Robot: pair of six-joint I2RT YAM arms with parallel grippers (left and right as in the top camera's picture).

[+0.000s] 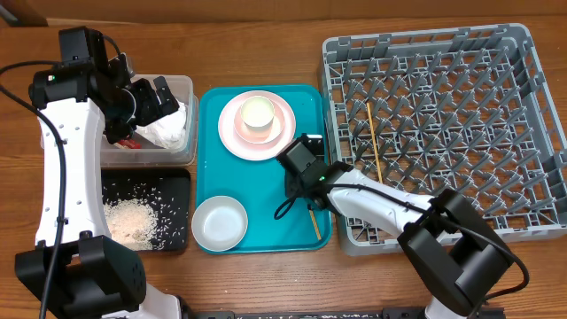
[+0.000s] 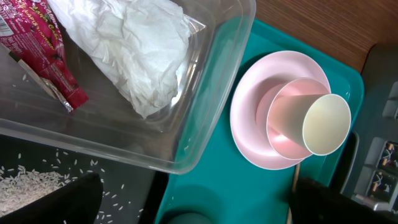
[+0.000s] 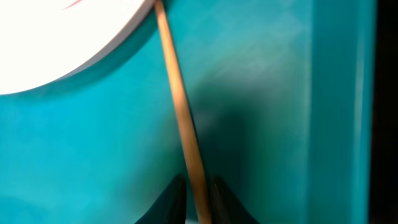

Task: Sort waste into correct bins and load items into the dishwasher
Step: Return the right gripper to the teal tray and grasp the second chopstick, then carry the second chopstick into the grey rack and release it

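My left gripper (image 1: 158,96) hangs open and empty over the clear tub (image 1: 182,84), which holds the crumpled white napkin (image 2: 134,43) and the red wrapper (image 2: 43,50). Loose rice (image 1: 133,220) lies in the black tray (image 1: 177,177). On the teal tray (image 1: 275,208) a pink plate (image 1: 232,135) carries a pinkish bowl (image 2: 283,127) with the white cup (image 2: 326,123) in it. A white bowl (image 1: 220,221) sits at the tray's front left. My right gripper (image 3: 199,202) is low over the tray's right side, part open around a wooden chopstick (image 3: 180,112). Another chopstick (image 1: 374,142) lies in the grey dish rack (image 1: 532,106).
The rack's near-left corner stands right beside my right arm (image 1: 381,199). The teal tray's raised right rim (image 3: 339,112) runs close to the chopstick between my right fingers. The black tray sits directly in front of the tub.
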